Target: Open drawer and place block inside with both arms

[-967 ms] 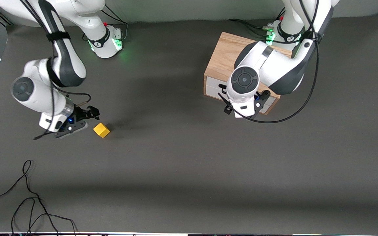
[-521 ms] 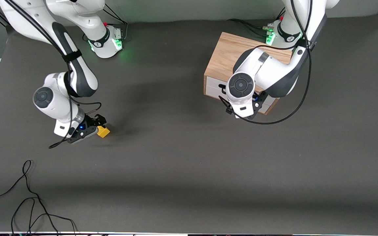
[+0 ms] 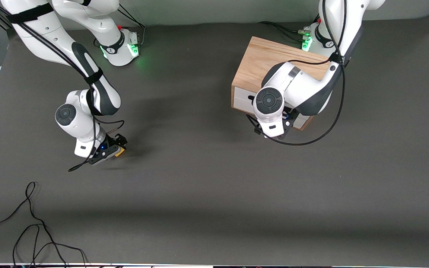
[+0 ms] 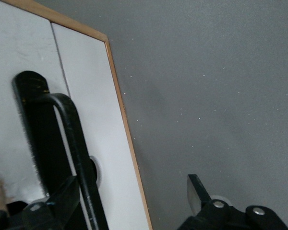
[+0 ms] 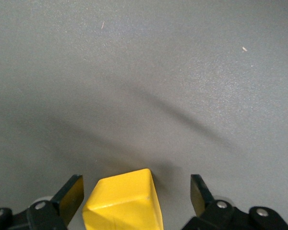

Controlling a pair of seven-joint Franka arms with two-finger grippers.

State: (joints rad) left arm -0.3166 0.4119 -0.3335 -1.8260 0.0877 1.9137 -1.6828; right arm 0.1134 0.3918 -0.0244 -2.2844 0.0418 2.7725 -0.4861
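Observation:
The yellow block (image 5: 125, 203) lies on the dark table between the spread fingers of my right gripper (image 5: 134, 196), which is open and low around it. In the front view only a sliver of the block (image 3: 121, 152) shows beside the right gripper (image 3: 113, 146). The drawer (image 3: 241, 97) is shut in the oak cabinet (image 3: 259, 61). My left gripper (image 3: 274, 130) is open and close in front of the drawer. In the left wrist view the black handle (image 4: 67, 129) on the white panel (image 4: 96, 96) passes just inside one finger of the left gripper (image 4: 132, 196).
Loose black cables (image 3: 32, 223) lie on the table near the front camera at the right arm's end. The arm bases (image 3: 123, 48) glow green along the table's back edge. The left arm's elbow hangs over the cabinet top.
My right gripper has moved onto the block and now straddles it. My left gripper has moved closer to the drawer front, up to the handle.

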